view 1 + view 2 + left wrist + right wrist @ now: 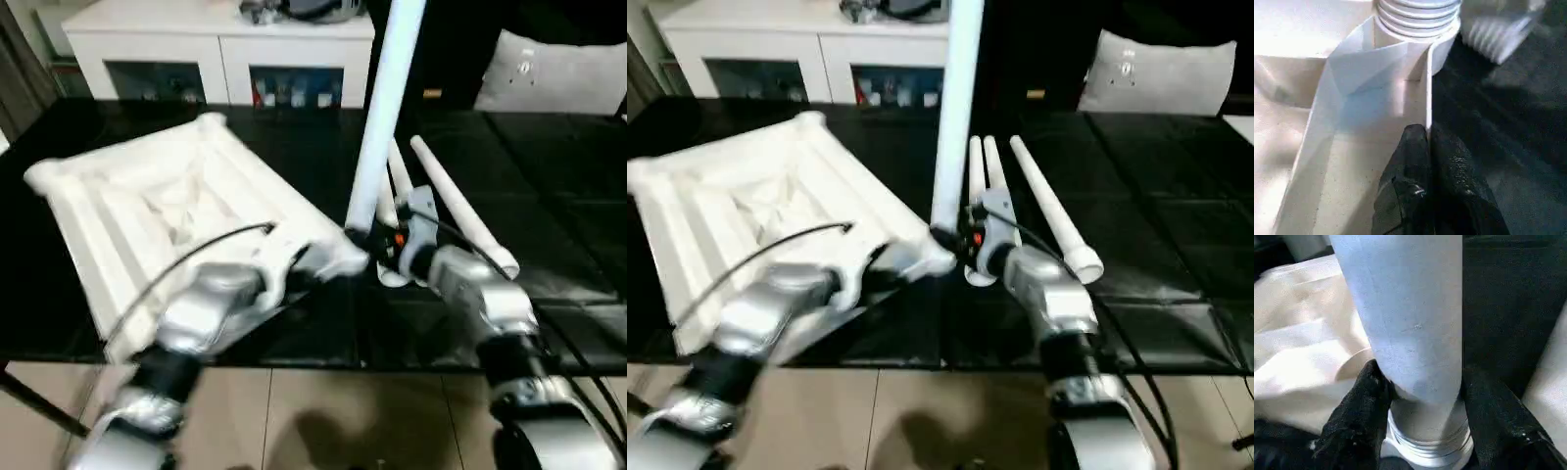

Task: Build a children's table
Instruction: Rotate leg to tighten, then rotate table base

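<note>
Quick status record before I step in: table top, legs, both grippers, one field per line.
table top: white table top lies ribbed side up on the black worktable
held leg: upright leg, threaded end down at the near right corner socket; whether it is seated cannot be told
spare legs: three loose legs lie on the worktable to the right of the top
left gripper: left gripper shut on a thin rib of the top by that socket
right gripper: right gripper closed around the upright leg just above its threads
</note>
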### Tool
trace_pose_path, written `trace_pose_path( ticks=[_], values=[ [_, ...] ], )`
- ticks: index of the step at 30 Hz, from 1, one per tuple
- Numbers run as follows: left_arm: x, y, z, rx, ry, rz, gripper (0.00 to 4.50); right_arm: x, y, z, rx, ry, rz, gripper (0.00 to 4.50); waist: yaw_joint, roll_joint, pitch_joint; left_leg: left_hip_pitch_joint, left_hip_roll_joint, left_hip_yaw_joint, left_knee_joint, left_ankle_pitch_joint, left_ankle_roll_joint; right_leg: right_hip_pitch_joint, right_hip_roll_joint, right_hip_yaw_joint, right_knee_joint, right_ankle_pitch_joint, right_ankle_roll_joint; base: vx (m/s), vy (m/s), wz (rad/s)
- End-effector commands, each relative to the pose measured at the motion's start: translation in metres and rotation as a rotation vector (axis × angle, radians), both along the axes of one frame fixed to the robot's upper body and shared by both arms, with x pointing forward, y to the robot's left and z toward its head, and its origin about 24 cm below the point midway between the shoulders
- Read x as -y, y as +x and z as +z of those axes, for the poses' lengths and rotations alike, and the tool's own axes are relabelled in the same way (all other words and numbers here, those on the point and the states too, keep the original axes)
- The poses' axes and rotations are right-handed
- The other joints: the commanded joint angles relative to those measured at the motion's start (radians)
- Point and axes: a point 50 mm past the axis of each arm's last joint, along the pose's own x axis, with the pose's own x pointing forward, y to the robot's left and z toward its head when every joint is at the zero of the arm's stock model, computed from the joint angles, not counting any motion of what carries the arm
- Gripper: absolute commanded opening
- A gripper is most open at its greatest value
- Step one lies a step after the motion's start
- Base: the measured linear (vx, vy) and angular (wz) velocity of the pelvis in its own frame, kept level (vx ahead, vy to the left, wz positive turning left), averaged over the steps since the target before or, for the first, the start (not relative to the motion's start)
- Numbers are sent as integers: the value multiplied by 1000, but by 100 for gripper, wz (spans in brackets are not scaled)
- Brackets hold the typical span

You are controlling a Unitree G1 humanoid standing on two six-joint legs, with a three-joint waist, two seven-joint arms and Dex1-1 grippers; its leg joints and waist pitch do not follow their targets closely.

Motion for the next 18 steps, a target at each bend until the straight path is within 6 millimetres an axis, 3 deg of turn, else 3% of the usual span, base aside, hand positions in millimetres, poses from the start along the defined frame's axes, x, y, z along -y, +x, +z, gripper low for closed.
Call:
trace_pose_path(
  ticks=[1, 3, 4, 5, 6, 8, 10, 12, 14, 16, 17, 18],
  values=[
    [29, 2, 18, 58, -107, -49, 0, -11, -2, -12, -43, -12, -23, 251, 16, -3, -67, -2, 107, -51, -75, -110, 54, 49, -121, 82, -89, -307, -156, 0, 0, 0],
    [30, 3, 19, 62, -97, -35, 0, -10, -2, -12, -36, -11, -41, 265, 19, -5, -73, -10, 105, -51, -73, -56, 72, 58, -121, 83, -72, -216, -179, 0, 0, 0],
    [31, 3, 19, 62, -91, -27, 0, -10, -2, -11, -34, -9, -52, 277, 24, -3, -77, -14, 107, -50, -68, -5, 104, 56, -121, 82, -63, -137, -203, 0, 0, 0],
    [30, 3, 19, 66, -74, -25, 0, -9, -2, -11, -33, 4, -57, 277, 28, -2, -79, -12, 107, -50, -66, 10, 111, 56, -122, 82, -58, -112, -209, 0, 0, 0],
    [28, 3, 18, 68, -64, -23, 0, -9, -2, -10, -27, 16, -45, 305, 33, -3, -81, -15, 108, -49, -64, 37, 132, 56, -121, 82, -51, -66, -222, 0, 0, 0],
    [24, 4, 16, 79, -35, -11, 0, -6, -3, -8, 0, -4, -46, 314, 36, 0, -78, -17, 110, -48, -64, 42, 155, 52, -120, 80, -53, -60, -227, 0, 0, 0],
    [19, 9, 15, 137, 18, -15, 0, 5, -4, -3, 30, -5, -73, 337, 39, 0, -74, -14, 110, -47, -66, 4, 146, 53, -122, 79, -63, -121, -214, 0, 0, 0],
    [18, 11, 15, 183, 55, -24, 0, 11, -6, 2, 45, 1, -83, 355, 44, -1, -70, -12, 109, -49, -71, -38, 126, 53, -118, 80, -75, -202, -174, 0, 0, 0],
    [18, 13, 15, 197, 66, -22, 0, 14, -8, 5, 57, -15, -83, 357, 45, -1, -69, -9, 112, -49, -74, -63, 104, 51, -119, 81, -79, -235, -160, 0, 0, 0],
    [17, 16, 15, 203, 71, -3, 0, 19, -9, 10, 112, -63, -90, 396, 46, -2, -69, -9, 111, -48, -75, -73, 93, 51, -120, 81, -80, -248, -155, 0, 0, 0],
    [17, 17, 15, 203, 67, 5, 27, 21, -10, 13, 141, -87, -83, 399, 50, -7, -69, -7, 110, -48, -75, -75, 85, 50, -122, 82, -79, -259, -151, 0, 0, 0],
    [17, 19, 16, 210, 62, 13, 44, 22, -11, 15, 152, -95, -85, 400, 51, -5, -69, -8, 110, -47, -76, -80, 80, 49, -121, 82, -81, -268, -145, 0, 0, 0]
  ],
)
